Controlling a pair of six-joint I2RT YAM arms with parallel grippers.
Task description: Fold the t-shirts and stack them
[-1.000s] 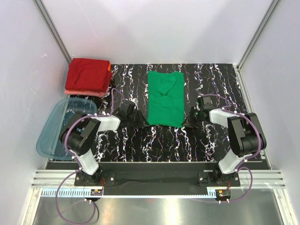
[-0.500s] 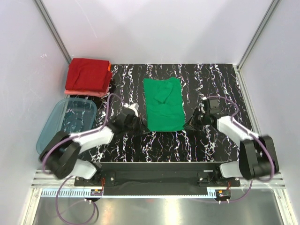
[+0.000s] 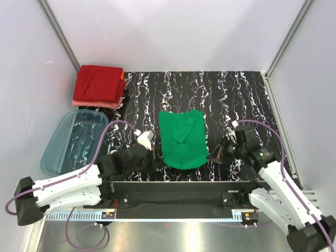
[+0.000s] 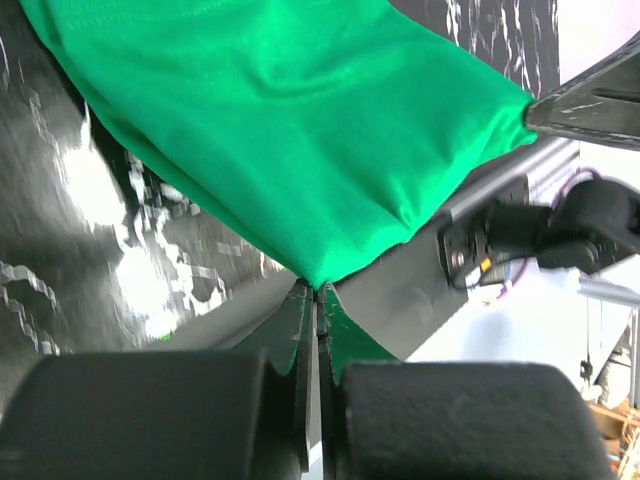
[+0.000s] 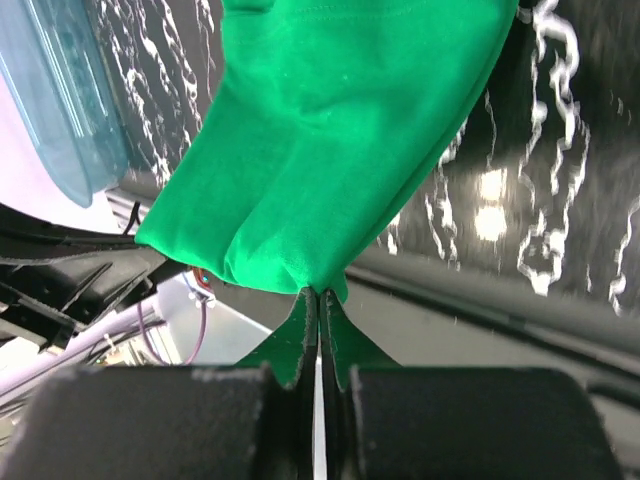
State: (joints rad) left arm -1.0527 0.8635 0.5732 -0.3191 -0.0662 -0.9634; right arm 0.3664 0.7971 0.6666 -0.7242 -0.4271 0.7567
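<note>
Marbled black table (image 3: 236,89) carries the green t-shirt (image 3: 182,139); left pincer (image 4: 317,290) clamps its near-left corner, right pincer (image 5: 320,292) clamps the near-right corner, both closed tight on cloth.

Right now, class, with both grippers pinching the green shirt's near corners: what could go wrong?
The left gripper and right gripper each pinch only a tip of the green t-shirt; a tug may pull it free.
Its near hem lies close to the table's near edge; drawn closer, it may slide off.
A bunched fold mid-shirt could make the fold uneven.
</note>
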